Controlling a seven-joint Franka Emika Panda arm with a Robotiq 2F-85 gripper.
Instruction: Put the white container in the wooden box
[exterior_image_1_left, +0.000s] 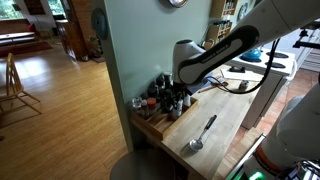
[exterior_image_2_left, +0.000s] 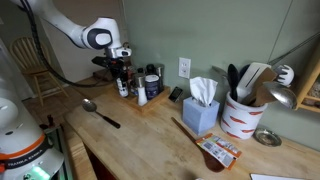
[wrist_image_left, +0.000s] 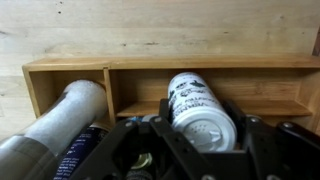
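Note:
In the wrist view the white container (wrist_image_left: 200, 108), a pale cylinder with black print and a shaker lid, sits between my gripper's (wrist_image_left: 200, 128) two black fingers, which press against its sides. It is over the right compartment of the wooden box (wrist_image_left: 200, 62), whose light-wood walls and divider frame it. In both exterior views the gripper (exterior_image_1_left: 172, 92) (exterior_image_2_left: 120, 72) hangs over the wooden box (exterior_image_1_left: 160, 122) (exterior_image_2_left: 150, 100) at the wall end of the counter, among small bottles. The container itself is too small to make out there.
A pale cylinder (wrist_image_left: 70, 110) and a dark bottle (wrist_image_left: 85, 150) fill the box's left compartment. A metal spoon (exterior_image_1_left: 203, 132) (exterior_image_2_left: 100, 112) lies on the counter. A tissue box (exterior_image_2_left: 202, 105) and a utensil crock (exterior_image_2_left: 242, 115) stand further along.

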